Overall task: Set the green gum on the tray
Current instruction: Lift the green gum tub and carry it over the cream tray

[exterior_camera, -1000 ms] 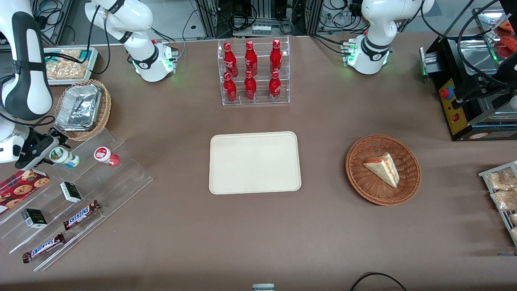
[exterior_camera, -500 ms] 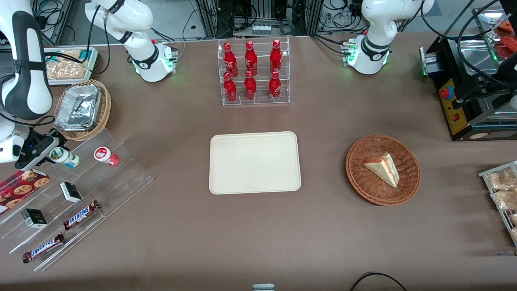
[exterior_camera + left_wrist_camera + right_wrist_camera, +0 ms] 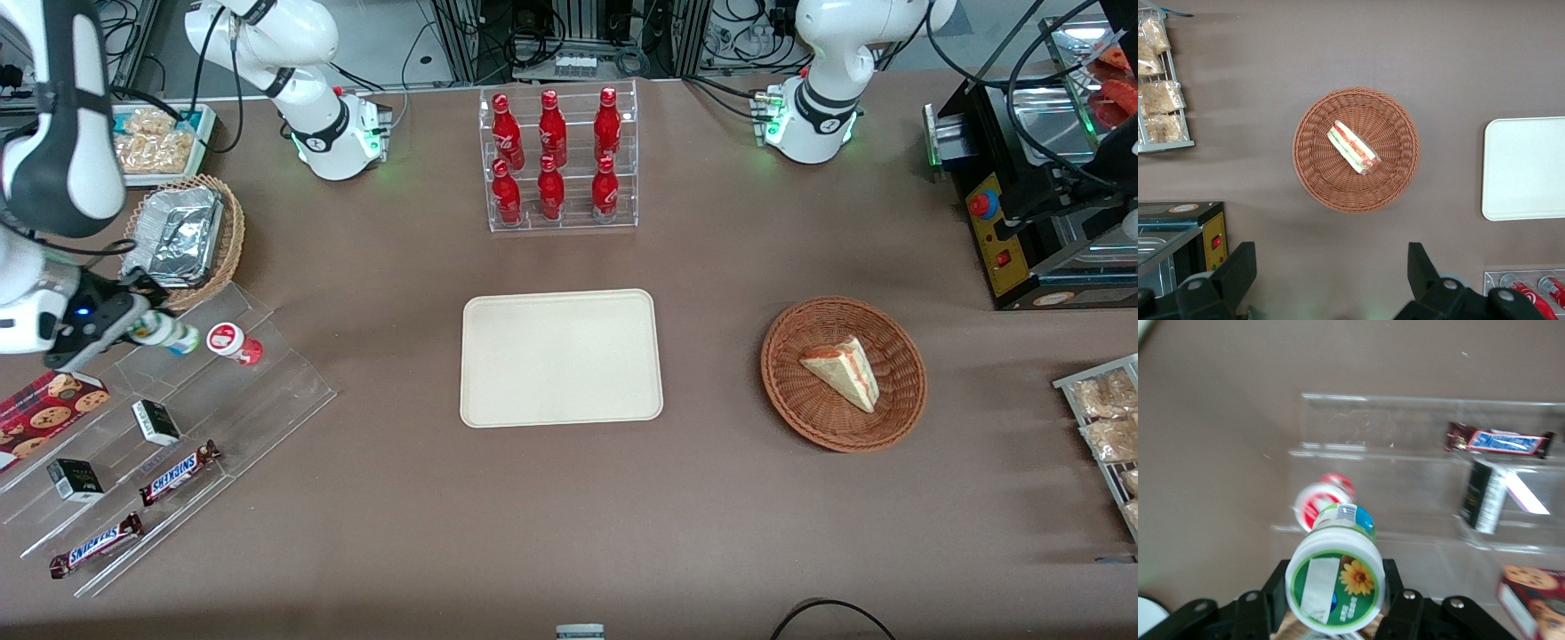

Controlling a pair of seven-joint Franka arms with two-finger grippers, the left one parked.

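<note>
My right gripper (image 3: 142,327) is shut on the green gum (image 3: 164,332), a small white bottle with a green-and-white lid, and holds it lifted just above the clear acrylic step stand (image 3: 178,427) at the working arm's end of the table. In the right wrist view the gum (image 3: 1335,579) sits lid-first between the black fingers (image 3: 1275,590). The red-lidded bottle (image 3: 233,342) stands on the stand beside it and also shows in the right wrist view (image 3: 1325,498). The cream tray (image 3: 561,357) lies flat at the table's middle, well apart from the gripper.
The stand also holds Snickers bars (image 3: 178,471), small dark boxes (image 3: 156,421) and a cookie packet (image 3: 44,409). A wicker basket with a foil tray (image 3: 182,238) is close to the gripper. A rack of red bottles (image 3: 557,160) and a basket with a sandwich (image 3: 843,373) stand elsewhere.
The gripper has risen and moved a little toward the table's middle, carrying the green gum off the stand's top step. The red-lidded bottle has stayed put.
</note>
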